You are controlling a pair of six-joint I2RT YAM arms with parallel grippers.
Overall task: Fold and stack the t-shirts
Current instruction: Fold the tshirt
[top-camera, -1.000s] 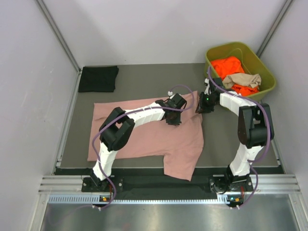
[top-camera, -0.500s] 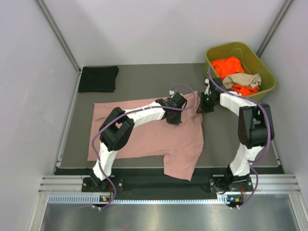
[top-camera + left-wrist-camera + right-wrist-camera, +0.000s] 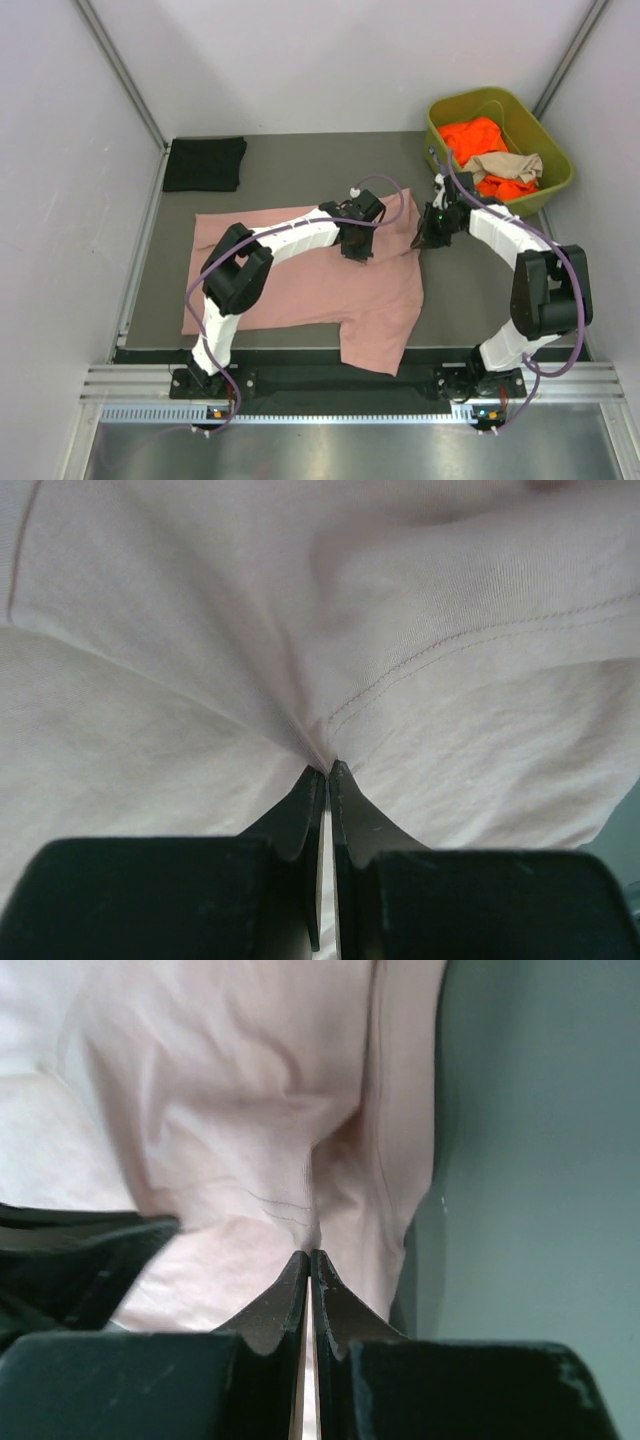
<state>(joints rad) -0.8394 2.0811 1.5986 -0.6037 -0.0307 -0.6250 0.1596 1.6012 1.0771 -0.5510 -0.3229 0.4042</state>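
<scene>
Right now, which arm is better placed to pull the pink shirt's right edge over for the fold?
Right. The right hand is shut on the pink shirt at that edge, next to bare table; the left hand pinches cloth farther in.

I can't make out any writing, label, brand or number from here: the pink shirt (image 3: 320, 292), the black shirt (image 3: 204, 163) and the bin (image 3: 556, 184) all look plain.
</scene>
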